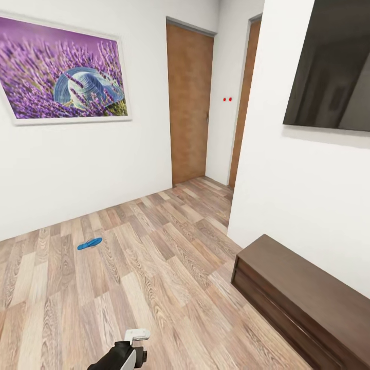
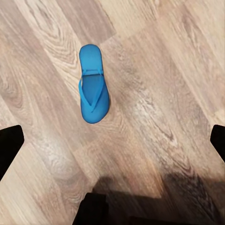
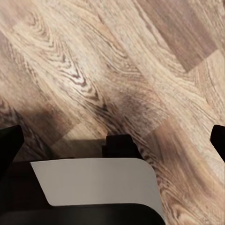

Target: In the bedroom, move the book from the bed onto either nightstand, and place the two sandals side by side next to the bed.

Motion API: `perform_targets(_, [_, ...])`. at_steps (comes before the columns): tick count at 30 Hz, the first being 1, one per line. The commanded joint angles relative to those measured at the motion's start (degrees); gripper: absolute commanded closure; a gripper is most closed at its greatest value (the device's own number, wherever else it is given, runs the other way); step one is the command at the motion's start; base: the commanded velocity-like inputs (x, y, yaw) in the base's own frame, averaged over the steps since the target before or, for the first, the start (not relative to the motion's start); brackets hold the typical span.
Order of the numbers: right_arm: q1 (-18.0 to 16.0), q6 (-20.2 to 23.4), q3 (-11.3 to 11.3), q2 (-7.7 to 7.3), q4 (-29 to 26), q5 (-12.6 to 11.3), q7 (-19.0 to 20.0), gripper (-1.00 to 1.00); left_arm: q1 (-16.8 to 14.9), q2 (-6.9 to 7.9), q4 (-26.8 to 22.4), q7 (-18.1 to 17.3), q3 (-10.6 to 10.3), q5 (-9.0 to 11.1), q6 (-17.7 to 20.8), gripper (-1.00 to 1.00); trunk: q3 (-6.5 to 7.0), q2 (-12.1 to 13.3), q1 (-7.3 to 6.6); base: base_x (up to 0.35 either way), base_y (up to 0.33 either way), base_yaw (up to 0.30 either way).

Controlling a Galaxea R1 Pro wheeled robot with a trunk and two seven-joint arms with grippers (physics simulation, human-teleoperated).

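Observation:
A bright blue sandal point(image 1: 89, 243) lies flat on the wood-plank floor near the left wall, well ahead of me. The left wrist view also holds a blue sandal point(image 2: 93, 84), sole down on the planks; whether it is the same one I cannot tell. My left gripper point(image 2: 112, 140) hangs above the floor a short way from it, open and empty. My right gripper point(image 3: 112, 140) is open over bare planks, with nothing between its fingers. Part of one arm point(image 1: 128, 352) pokes in at the lower edge of the head view. The book, the bed and the nightstands are out of view.
A long low dark brown cabinet point(image 1: 298, 293) stands against the right wall under a black wall screen point(image 1: 331, 67). A brown door point(image 1: 189, 103) closes the far end, with a second one point(image 1: 244, 97) in a recess. A lavender picture point(image 1: 61, 72) hangs on the left wall.

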Motion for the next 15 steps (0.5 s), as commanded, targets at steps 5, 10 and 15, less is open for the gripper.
perform_targets(5, [-0.1,-0.5,0.0,-0.04,0.3,-0.1,-0.1,-1.00,0.0,0.02,-0.1,0.2,0.1,0.2,0.3,-1.00,-0.78,-1.6,0.88,0.000,0.000,0.000])
perform_targets(10, [-0.1,-0.5,0.0,-0.12,0.3,-0.1,-0.1,-1.00,0.0,-0.01,-0.2,0.2,0.0,0.0,0.2,-1.00,-0.78,-1.6,0.88,0.000,0.000,0.000])
perform_targets(15, [-0.1,-0.5,0.0,-0.14,0.3,-0.1,-0.1,-1.00,0.0,-0.02,-0.2,0.3,-0.2,-0.1,0.2,-1.00,-0.78,-1.6,0.88,0.000,0.000,0.000])
